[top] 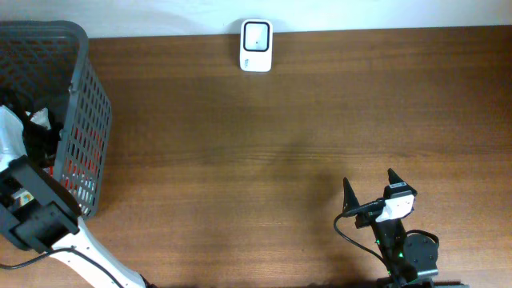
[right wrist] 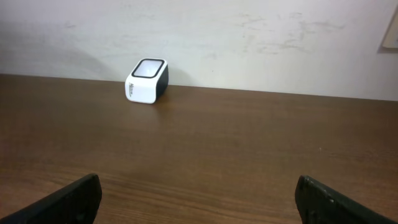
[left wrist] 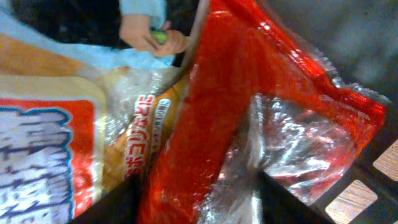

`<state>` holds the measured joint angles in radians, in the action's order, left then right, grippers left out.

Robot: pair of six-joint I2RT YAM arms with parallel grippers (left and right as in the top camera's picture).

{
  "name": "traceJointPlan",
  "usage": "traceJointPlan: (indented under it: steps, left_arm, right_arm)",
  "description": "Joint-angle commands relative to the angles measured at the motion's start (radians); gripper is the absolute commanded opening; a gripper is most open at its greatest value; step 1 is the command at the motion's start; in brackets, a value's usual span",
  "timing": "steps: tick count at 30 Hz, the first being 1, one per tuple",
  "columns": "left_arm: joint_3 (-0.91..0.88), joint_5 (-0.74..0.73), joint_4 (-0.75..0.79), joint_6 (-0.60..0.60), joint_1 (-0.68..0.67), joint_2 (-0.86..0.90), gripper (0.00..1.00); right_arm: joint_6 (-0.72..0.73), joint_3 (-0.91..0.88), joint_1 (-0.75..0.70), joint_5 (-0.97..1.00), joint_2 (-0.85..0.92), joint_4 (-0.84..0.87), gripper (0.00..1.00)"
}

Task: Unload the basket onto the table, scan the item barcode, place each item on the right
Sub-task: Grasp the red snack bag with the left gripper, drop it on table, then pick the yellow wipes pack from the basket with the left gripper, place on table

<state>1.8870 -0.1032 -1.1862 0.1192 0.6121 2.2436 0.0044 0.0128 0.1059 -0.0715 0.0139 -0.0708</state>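
**Pick in hand, scan not yet begun**

At 5 o'clock on the table, nearest the robot, the right gripper is held wide open and empty, pointed toward the scanner.

At 9 o'clock the left gripper is sunk in the basket. Its jaws are set partly apart, one on each side of a red packet. Whether the packet is actually pinched cannot be told. It lies tilted among other packets, with an orange one just beside it at the 9 o'clock side of the wrist view. No barcode is seen on the exposed face.

At 12 o'clock, by the far edge, the scanner is seen upright, well apart from the basket.

The grasping step is judged to be in hand. Next, a firm hold on the slippery film is called for, then a clean lift clear of the basket wall, and the barcode side must be found and turned to the scanner window.
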Motion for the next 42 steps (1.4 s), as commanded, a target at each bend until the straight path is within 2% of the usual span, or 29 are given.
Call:
traceJointPlan:
  steps: [1, 2, 4, 6, 7, 8, 10, 11, 12, 13, 14, 15, 16, 17, 19, 20, 21, 22, 24, 27, 28, 30, 31, 33, 36, 37, 38, 39, 42]
  left_arm:
    - [-0.022, -0.01, -0.005, 0.014, 0.0, 0.066, 0.16]
    - [-0.003, -0.01, -0.027, 0.013, 0.0, 0.063, 0.0]
    - [0.15, -0.01, -0.152, 0.001, 0.0, 0.062, 0.0]
    - [0.541, -0.01, -0.355, -0.057, 0.0, 0.062, 0.0]
    - [0.692, -0.01, -0.408, -0.079, 0.0, 0.062, 0.0]
    - [0.974, -0.014, -0.48, -0.11, 0.0, 0.062, 0.0]
    - [1.257, -0.128, -0.501, -0.139, -0.001, 0.035, 0.0]
    - [1.25, -0.217, -0.476, -0.139, -0.003, -0.022, 0.0]
    - [1.25, -0.393, -0.473, -0.164, -0.013, -0.083, 0.0]
    - [1.25, -0.689, -0.489, -0.183, -0.042, -0.137, 0.0]
    - [1.25, -0.865, -0.502, -0.183, -0.088, -0.162, 0.0]
    - [1.25, -0.923, -0.502, -0.183, -0.164, -0.174, 0.0]
    - [1.25, -0.913, -0.502, -0.183, -0.246, -0.174, 0.0]
    - [1.22, -0.779, -0.502, -0.183, -0.4, -0.17, 0.0]
    - [1.13, -0.529, -0.502, -0.183, -0.59, -0.17, 0.0]
    - [1.028, -0.327, -0.501, -0.204, -0.717, -0.169, 0.0]
    - [0.875, -0.126, -0.49, -0.31, -0.845, -0.164, 0.0]
    - [0.724, -0.051, -0.447, -0.382, -0.933, -0.16, 0.0]
    - [0.335, -0.045, -0.191, -0.389, -1.084, -0.155, 0.0]
    - [0.028, -0.045, 0.047, -0.388, -1.166, -0.111, 0.01]
    - [-0.035, -0.027, 0.106, -0.388, -1.173, -0.093, 0.18]
    - [-0.052, 0.066, 0.127, -0.374, -1.163, -0.073, 0.97]
    - [0.035, 0.068, 0.053, -0.348, -1.131, -0.077, 0.99]
    - [0.317, 0.068, -0.108, -0.348, -1.047, -0.079, 0.99]
    - [0.841, 0.073, -0.263, -0.342, -0.874, -0.08, 0.99]
    - [1.031, 0.127, -0.319, -0.281, -0.77, -0.08, 0.99]
    - [1.106, 0.179, -0.364, -0.283, -0.71, -0.08, 0.99]
    - [1.211, 0.281, -0.483, -0.292, -0.561, -0.08, 0.99]
    - [1.166, 0.306, -0.502, -0.298, -0.292, -0.076, 0.99]
  right_arm:
    - [0.011, -0.007, 0.005, -0.002, -0.008, -0.003, 0.98]
    - [0.011, -0.007, 0.005, -0.002, -0.008, -0.003, 0.98]
    - [0.011, -0.007, 0.005, -0.002, -0.008, -0.003, 0.98]
    - [0.011, -0.007, 0.005, -0.002, -0.008, -0.003, 0.99]
    - [0.011, -0.007, 0.005, -0.002, -0.008, -0.003, 0.98]
    - [0.011, -0.007, 0.005, -0.002, -0.008, -0.003, 0.98]
    - [0.011, -0.007, 0.005, -0.002, -0.008, -0.003, 0.99]
    - [0.011, -0.007, 0.005, -0.002, -0.008, -0.003, 0.98]
    - [0.011, -0.007, 0.005, -0.002, -0.008, -0.003, 0.98]
    - [0.011, -0.007, 0.005, -0.002, -0.008, -0.003, 0.98]
    - [0.011, -0.007, 0.005, -0.002, -0.008, -0.003, 0.98]
    - [0.011, -0.007, 0.005, -0.002, -0.008, -0.003, 0.98]
    - [0.011, -0.007, 0.005, -0.002, -0.008, -0.003, 0.99]
    - [0.011, -0.007, 0.005, -0.002, -0.008, -0.003, 0.98]
    - [0.011, -0.007, 0.005, -0.002, -0.008, -0.003, 0.98]
    - [0.011, -0.007, 0.005, -0.002, -0.008, -0.003, 0.99]
    - [0.011, -0.007, 0.005, -0.002, -0.008, -0.003, 0.98]
    - [0.011, -0.007, 0.005, -0.002, -0.008, -0.003, 0.98]
    - [0.011, -0.007, 0.005, -0.002, -0.008, -0.003, 0.98]
    - [0.011, -0.007, 0.005, -0.002, -0.008, -0.003, 0.98]
    - [0.011, -0.007, 0.005, -0.002, -0.008, -0.003, 0.98]
    - [0.011, -0.007, 0.005, -0.002, -0.008, -0.003, 0.98]
    - [0.011, -0.007, 0.005, -0.002, -0.008, -0.003, 0.98]
    - [0.011, -0.007, 0.005, -0.002, -0.008, -0.003, 0.99]
    - [0.011, -0.007, 0.005, -0.002, -0.008, -0.003, 0.98]
    - [0.011, -0.007, 0.005, -0.002, -0.008, -0.003, 0.99]
    - [0.011, -0.007, 0.005, -0.002, -0.008, -0.003, 0.99]
    - [0.011, -0.007, 0.005, -0.002, -0.008, -0.003, 0.98]
    - [0.011, -0.007, 0.005, -0.002, -0.008, -0.003, 0.98]
